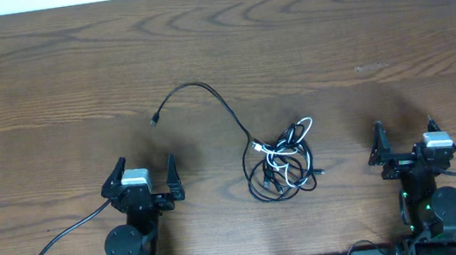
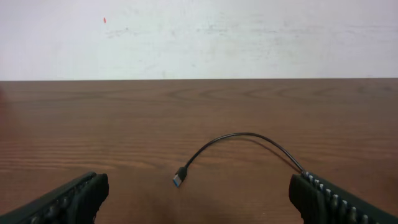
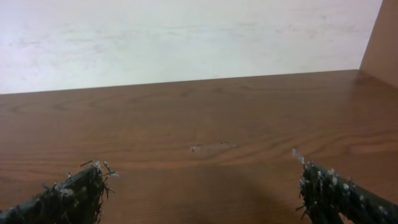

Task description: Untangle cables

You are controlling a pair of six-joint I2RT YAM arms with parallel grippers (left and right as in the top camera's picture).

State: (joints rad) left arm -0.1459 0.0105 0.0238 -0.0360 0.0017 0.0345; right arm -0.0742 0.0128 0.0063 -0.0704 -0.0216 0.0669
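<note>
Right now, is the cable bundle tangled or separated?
Tangled. The cables, black and white, lie looped through each other in one clump. Only one black plug end trails free toward the left.

obstacle: cables [image 1: 283, 162] heaped mid-counter by the near edge | free: bare counter [image 1: 355, 25] toward far edge; far corners seemingly open

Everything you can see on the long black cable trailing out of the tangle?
Thin long black cable, lying flat on the brown wooden table. It arcs up and left out of the knotted bundle of black and white cables and ends free in a small plug with a metal-looking tip. Only the table and the bundle touch it.
</note>
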